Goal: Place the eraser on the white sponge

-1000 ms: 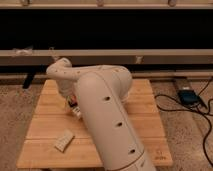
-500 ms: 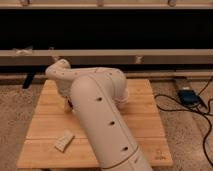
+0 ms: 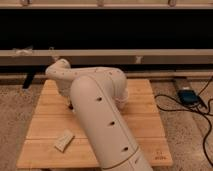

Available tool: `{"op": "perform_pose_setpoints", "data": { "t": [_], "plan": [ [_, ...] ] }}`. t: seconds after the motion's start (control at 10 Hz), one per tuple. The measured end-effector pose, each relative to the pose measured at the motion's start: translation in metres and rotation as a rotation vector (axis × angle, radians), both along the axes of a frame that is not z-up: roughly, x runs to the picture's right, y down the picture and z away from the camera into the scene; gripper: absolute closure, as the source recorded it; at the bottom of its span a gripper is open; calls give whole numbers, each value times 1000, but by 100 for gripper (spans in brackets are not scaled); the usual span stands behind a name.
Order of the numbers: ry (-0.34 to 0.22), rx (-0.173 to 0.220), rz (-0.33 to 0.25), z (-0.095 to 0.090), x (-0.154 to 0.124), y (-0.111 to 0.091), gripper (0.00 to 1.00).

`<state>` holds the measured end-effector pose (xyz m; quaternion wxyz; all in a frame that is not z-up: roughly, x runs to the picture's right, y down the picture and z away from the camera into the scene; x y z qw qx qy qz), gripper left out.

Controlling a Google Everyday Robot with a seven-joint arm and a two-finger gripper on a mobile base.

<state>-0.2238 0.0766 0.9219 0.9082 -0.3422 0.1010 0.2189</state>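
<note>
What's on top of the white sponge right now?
Nothing: the white sponge lies bare on the wooden table. The claw hangs farther back, above the table, mostly covered by the arm, so any eraser there is hidden.

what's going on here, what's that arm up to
A white robot arm bends over a wooden table. Its end effector is low over the table's left side, mostly hidden behind the arm, so whether it holds the eraser cannot be told. The white sponge lies near the front left edge, apart from it, with nothing on it.
</note>
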Motion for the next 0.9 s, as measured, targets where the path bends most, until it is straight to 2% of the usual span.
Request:
{"op": "perform_pose_setpoints", "data": {
  "t": [0.1, 0.2, 0.4, 0.6, 0.8, 0.9],
  "plan": [
    [-8, 9, 1, -12, 9, -7, 93],
    [-20, 18, 3, -22, 14, -13, 99],
    [-53, 34, 8, -48, 21, -26, 100],
    [-76, 40, 13, -77, 40, -35, 100],
    [-95, 23, 14, -100, 62, -26, 100],
    [-107, 5, 12, -118, 78, -16, 100]
  ]
}}
